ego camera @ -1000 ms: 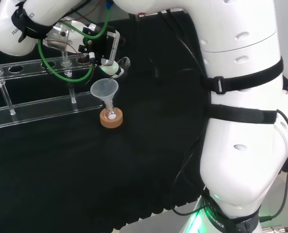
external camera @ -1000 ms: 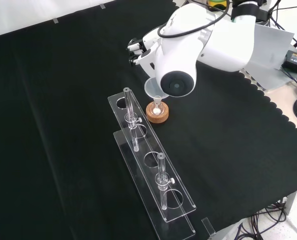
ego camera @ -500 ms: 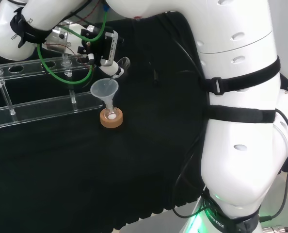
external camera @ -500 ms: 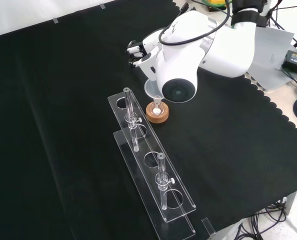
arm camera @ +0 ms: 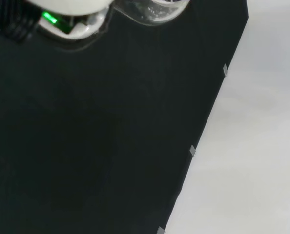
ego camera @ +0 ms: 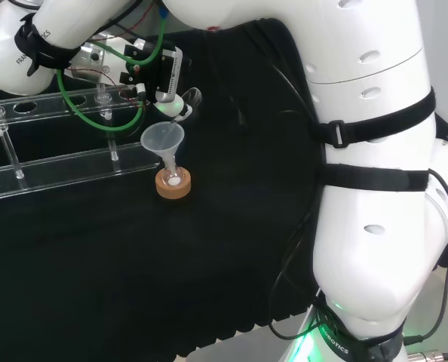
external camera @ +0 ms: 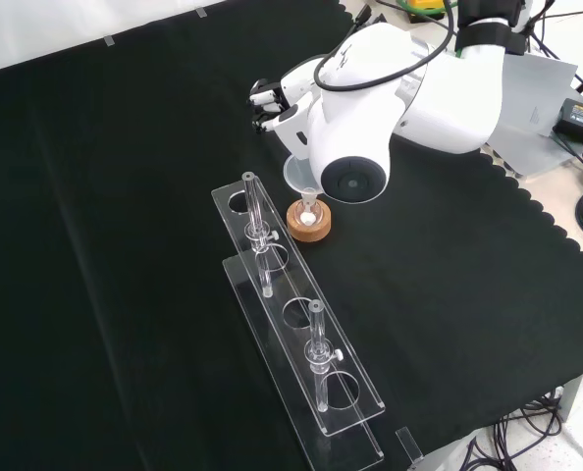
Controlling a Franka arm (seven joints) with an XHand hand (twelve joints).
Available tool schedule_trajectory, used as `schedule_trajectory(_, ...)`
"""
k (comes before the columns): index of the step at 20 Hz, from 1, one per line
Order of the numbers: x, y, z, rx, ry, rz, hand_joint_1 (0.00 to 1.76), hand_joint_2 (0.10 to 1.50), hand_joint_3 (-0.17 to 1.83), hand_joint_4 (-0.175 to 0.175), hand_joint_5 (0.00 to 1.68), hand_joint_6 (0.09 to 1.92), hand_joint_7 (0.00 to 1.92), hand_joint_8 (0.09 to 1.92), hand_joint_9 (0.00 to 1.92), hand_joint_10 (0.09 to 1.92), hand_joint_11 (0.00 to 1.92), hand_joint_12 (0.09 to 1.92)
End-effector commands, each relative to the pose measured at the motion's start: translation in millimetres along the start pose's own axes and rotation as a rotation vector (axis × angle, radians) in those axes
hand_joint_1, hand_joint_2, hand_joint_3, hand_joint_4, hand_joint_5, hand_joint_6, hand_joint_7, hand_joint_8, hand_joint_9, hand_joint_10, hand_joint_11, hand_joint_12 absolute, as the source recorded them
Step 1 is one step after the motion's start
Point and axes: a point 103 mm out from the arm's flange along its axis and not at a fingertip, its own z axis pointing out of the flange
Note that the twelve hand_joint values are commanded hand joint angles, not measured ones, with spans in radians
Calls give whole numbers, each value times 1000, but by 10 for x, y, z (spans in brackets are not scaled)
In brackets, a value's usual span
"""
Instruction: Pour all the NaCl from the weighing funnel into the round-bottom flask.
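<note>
Judging from how things lie, we put the pour at its late stage. The hand (ego camera: 166, 84) has its fingers curled round the weighing funnel (ego camera: 186, 100) and holds it tilted just above a clear plastic funnel (ego camera: 162, 139), which sits in the neck of the round-bottom flask (ego camera: 173, 178) on its cork ring (ego camera: 173, 186). White powder already shows inside the flask — some NaCl has gone in. Whether any clings to the weighing funnel we cannot tell; if so, that remains to be emptied.
</note>
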Motion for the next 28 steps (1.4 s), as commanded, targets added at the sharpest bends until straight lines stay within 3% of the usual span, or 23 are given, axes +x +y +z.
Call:
schedule_trajectory(1,-18,-10,2,-4,-1,-1,1136,609,685,175,1359,527,429,574,786,395,570,1198)
schedule_trajectory(20,-3,19,93,-31,83,9,1136,608,687,175,1359,527,431,574,787,398,570,1199)
schedule_trajectory(28,-20,37,205,-41,172,20,1136,608,686,175,1359,529,436,575,798,403,580,1199)
